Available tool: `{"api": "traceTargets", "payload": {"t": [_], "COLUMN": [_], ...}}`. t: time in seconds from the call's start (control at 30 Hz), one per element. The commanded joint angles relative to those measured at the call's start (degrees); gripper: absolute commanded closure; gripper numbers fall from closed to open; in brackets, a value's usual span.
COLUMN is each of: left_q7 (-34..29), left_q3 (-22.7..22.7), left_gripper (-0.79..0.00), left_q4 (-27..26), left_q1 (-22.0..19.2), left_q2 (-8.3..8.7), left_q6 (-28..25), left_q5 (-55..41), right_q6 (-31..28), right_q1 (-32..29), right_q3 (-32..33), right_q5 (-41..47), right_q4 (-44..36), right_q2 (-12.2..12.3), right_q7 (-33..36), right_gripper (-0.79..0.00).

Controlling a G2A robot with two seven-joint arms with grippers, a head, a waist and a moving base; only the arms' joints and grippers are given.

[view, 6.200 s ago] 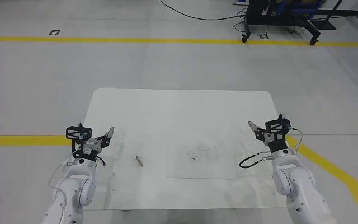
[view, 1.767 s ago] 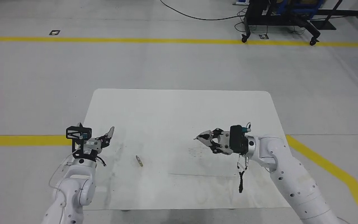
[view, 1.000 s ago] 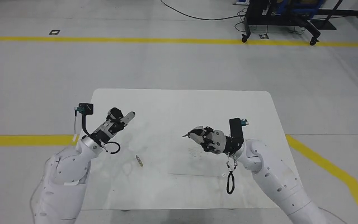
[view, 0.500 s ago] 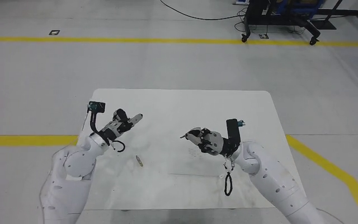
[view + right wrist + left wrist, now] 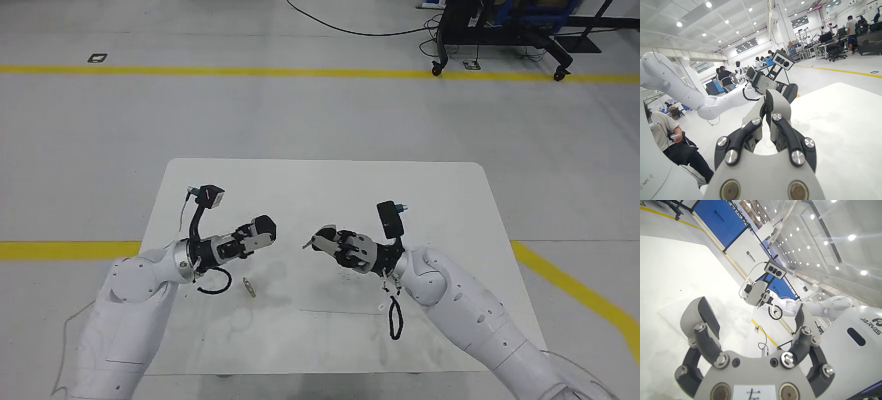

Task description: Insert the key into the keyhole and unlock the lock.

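Both arms have left their stations at the outer table edges and closed on the centre. The right gripper [image 5: 318, 240] went first: it dropped to the scuffed middle of the table [image 5: 330, 190], brought its fingers [image 5: 770, 106] together there, then rose and travelled toward the other arm. The left gripper [image 5: 262, 228] followed, swinging up and inward. The two now face each other above the table, near but not touching. Left gripper: pads [image 5: 706, 313] spread wide, nothing between them. Right gripper: fingers pressed together. The left wrist view shows a thin sliver below its tips, but whether a key is pinched there cannot be told. A small metal piece [image 5: 247, 288], key or lock and too small to tell, lies where it lay throughout, on the table below and just behind the left gripper, untouched. Judgement: the stance suggests preparation for a two-handed step, one gripper to hold and one to insert. No insertion has begun and no keyhole can be made out. Obstructions: the left cable loop [image 5: 215, 285] hangs close beside the metal piece and could brush it on a descent. The right cable loop [image 5: 390, 320] dangles over the near half of the table. A dark cart [image 5: 500, 30] stands far off on the floor, well apart from the work.
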Motion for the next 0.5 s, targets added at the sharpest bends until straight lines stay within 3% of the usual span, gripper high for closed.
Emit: {"api": "traceTargets", "payload": {"t": [0.0, 0.03, 0.1, 0.17, 0.47], "left_q7": [0.49, 1.10, 3.36, 4.66, 6.23], "left_q3": [0.04, 0.01, 0.67, 1.44, 3.05], "left_gripper": [-0.483, -0.453, -0.483, -0.459, -0.385], "left_q4": [-0.11, -0.24, -0.99, -1.86, -2.78], "left_q1": [0.01, 0.06, 0.55, 1.04, 1.53], "left_q2": [0.14, 0.17, 0.14, 0.12, 0.51], "left_q6": [-1.92, -2.42, -3.49, -4.59, -5.19], "left_q5": [2.59, 4.15, 7.63, 9.27, 11.75], "right_q6": [0.00, 0.00, 0.00, 0.00, 0.00], "right_q1": [0.55, 0.76, 1.48, 2.23, 4.52], "right_q3": [-0.50, -0.71, -1.67, -2.83, -5.70], "right_q5": [1.11, 1.35, 1.81, 2.78, 4.61], "right_q4": [0.57, 0.74, 1.28, 1.97, 5.09], "right_q2": [-0.17, -0.24, -0.52, -0.91, -2.25], "right_q7": [0.44, 0.61, 1.45, 2.05, 1.53], "right_gripper": [0.000, 0.000, 0.000, 0.000, 0.000]}}
